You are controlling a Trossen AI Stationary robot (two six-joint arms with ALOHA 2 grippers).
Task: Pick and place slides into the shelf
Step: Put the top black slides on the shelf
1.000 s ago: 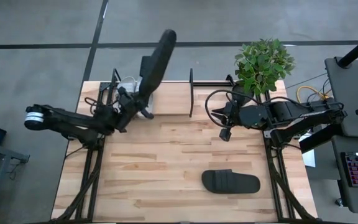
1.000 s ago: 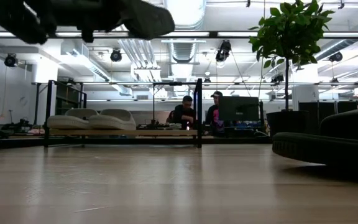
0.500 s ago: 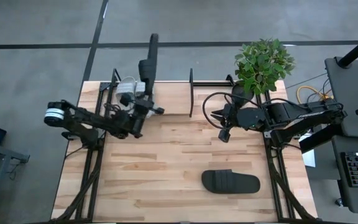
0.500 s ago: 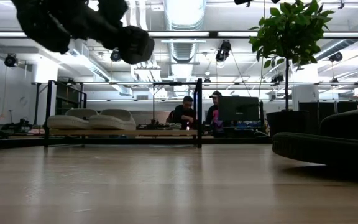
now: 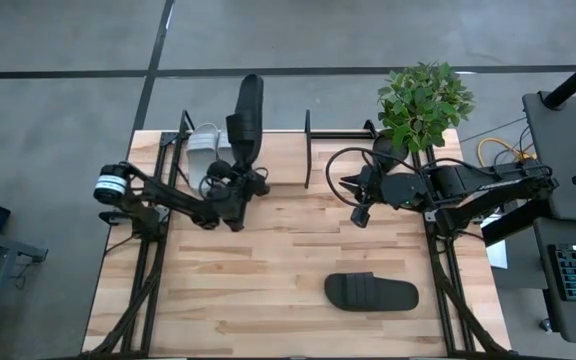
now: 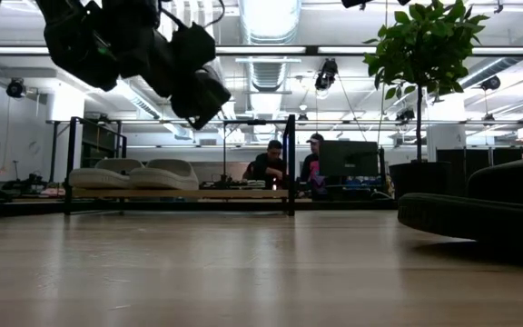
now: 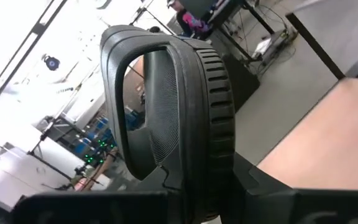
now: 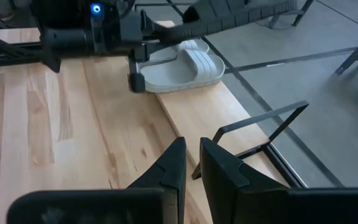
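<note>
Gripping black slide (image 5: 247, 118), probably above shelf (image 5: 308, 150)

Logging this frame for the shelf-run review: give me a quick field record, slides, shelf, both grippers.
left gripper: shut on a black slide, held raised over the shelf
right gripper: shut, empty, waits by the shelf's right end
white slides: both on the shelf board, left end
second black slide: flat on the table, near right
slides placed: two of four
plant: far right corner
</note>
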